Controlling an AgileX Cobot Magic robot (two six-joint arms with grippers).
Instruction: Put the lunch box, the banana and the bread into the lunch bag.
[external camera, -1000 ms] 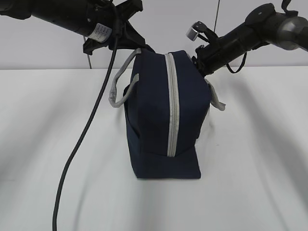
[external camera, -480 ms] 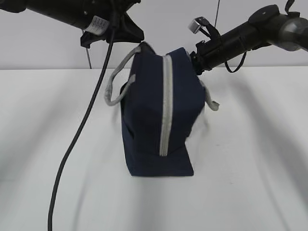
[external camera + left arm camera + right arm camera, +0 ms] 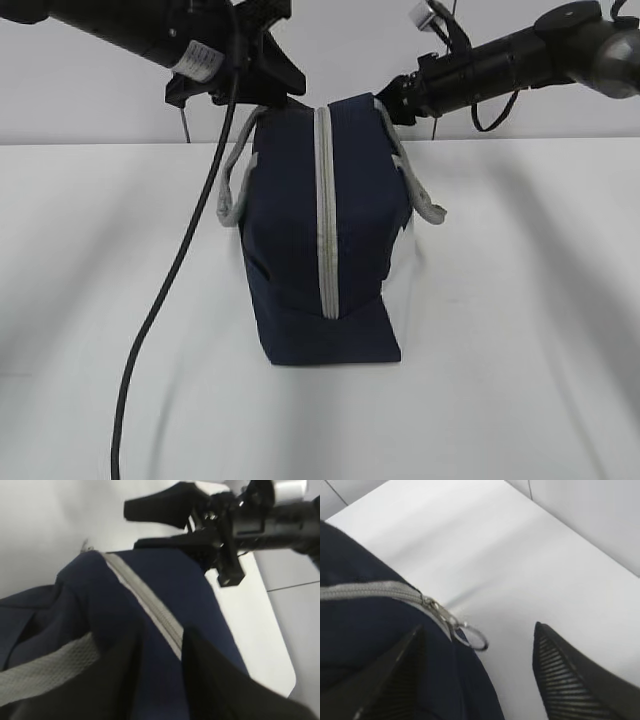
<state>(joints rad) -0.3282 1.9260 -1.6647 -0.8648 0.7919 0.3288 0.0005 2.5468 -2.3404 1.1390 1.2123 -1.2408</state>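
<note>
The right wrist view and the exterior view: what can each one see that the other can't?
Only the right wrist view shows the metal ring pull hanging at the zipper's end, between the right gripper's spread fingers. Only the exterior view shows the whole lunch bag standing on the table, its grey handles, both arms and a black cable. Both show the navy fabric, the closed grey zipper and the white tabletop.
</note>
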